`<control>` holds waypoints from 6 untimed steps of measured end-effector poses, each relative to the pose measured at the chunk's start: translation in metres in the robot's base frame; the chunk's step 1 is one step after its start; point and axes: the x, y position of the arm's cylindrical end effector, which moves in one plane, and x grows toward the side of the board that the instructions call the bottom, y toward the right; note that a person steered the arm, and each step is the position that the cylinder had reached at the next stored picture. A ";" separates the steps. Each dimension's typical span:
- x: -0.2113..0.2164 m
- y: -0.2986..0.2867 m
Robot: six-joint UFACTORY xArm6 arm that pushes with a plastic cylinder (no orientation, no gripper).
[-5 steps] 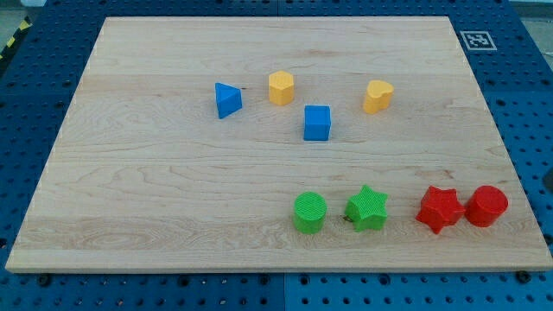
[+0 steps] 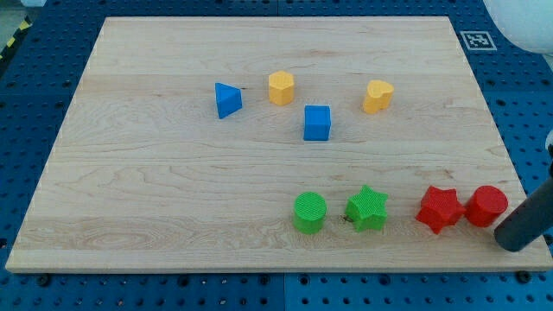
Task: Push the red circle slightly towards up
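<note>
Red circle [image 2: 486,206] sits near the board's [image 2: 155,173] lower right corner, touching the red star [image 2: 439,209] on its left. My tip [image 2: 517,245], a bare rod with no jaws to open or close, rests just below-right of it, seemingly placed to shove upward. No containers are present.

My tip [image 2: 517,244] sits at four o'clock of the red circle [image 2: 486,206], just beside it. The red star [image 2: 439,209] touches the circle at its nine o'clock, on the wooden board [image 2: 155,190]
</note>
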 end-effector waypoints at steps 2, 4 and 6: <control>-0.030 -0.005; -0.063 -0.017; -0.085 -0.076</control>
